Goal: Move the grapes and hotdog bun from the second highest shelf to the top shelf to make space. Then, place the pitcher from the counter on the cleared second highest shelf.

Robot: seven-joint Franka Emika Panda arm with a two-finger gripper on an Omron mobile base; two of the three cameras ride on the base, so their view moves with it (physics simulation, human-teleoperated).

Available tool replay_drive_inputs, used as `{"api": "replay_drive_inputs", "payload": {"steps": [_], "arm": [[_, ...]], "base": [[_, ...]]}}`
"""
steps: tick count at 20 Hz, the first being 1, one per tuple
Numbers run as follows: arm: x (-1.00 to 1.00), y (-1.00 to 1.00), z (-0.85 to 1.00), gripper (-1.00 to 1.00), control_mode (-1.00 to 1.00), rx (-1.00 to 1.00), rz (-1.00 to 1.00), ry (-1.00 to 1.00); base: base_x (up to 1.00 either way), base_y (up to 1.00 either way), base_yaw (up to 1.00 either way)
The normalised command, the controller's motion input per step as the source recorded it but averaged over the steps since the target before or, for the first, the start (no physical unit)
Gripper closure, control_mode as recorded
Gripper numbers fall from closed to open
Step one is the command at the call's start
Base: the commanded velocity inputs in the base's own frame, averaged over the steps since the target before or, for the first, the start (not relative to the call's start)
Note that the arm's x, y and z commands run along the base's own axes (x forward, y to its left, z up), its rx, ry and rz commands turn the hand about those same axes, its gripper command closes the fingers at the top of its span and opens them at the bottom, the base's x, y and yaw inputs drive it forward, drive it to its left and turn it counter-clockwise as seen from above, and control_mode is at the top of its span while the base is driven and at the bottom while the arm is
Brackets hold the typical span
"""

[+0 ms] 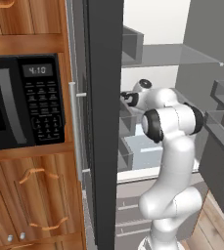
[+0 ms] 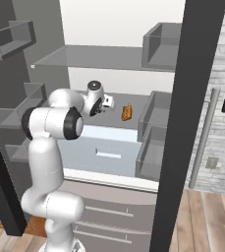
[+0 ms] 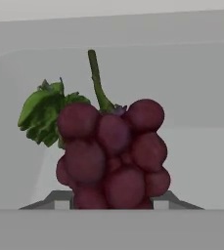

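Note:
The grapes [image 3: 111, 151], a dark red-purple cluster with a green stem and leaf, sit close up in the hand view. My gripper [image 3: 111, 204] is shut on them, one fingertip [image 3: 59, 202] at each side of the cluster's base. In the right base view the gripper [image 2: 106, 102] reaches into the open fridge over the second highest shelf [image 2: 148, 106], and the hand hides the grapes there. The hotdog bun [image 2: 126, 112] lies on that shelf just right of the hand. The top shelf [image 2: 94, 58], a thin glass plate, hangs above. The pitcher and the counter are out of view.
The dark fridge door edge [image 1: 103, 122] stands left of the arm, with a black microwave [image 1: 20, 102] set in wooden cabinets beyond it. Grey door bins [image 2: 153, 123] flank the shelves. A pale drawer [image 2: 106, 152] lies below the second shelf.

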Motion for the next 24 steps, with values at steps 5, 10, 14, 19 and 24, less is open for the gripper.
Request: {"api": "replay_drive_inputs", "payload": {"steps": [5, 10, 14, 19, 24], "arm": [[-0.77, 0.0, 0.26, 1.0, -1.0, 0.0, 0.08, 0.0], [-1.0, 0.0, 0.72, 1.0, -1.0, 0.0, 0.06, 0.0], [-1.0, 0.0, 0.74, 1.0, -1.0, 0.0, 0.06, 0.0], [-1.0, -0.02, 0.71, 1.0, -1.0, -0.01, 0.05, 0.0], [-1.0, -0.08, 0.7, 1.0, -1.0, -0.04, 0.03, -0.02]], "base": [[0.0, 0.0, 0.0], [0.0, 0.0, 0.0], [0.0, 0.0, 0.0], [0.0, 0.0, 0.0], [0.0, 0.0, 0.0]]}}
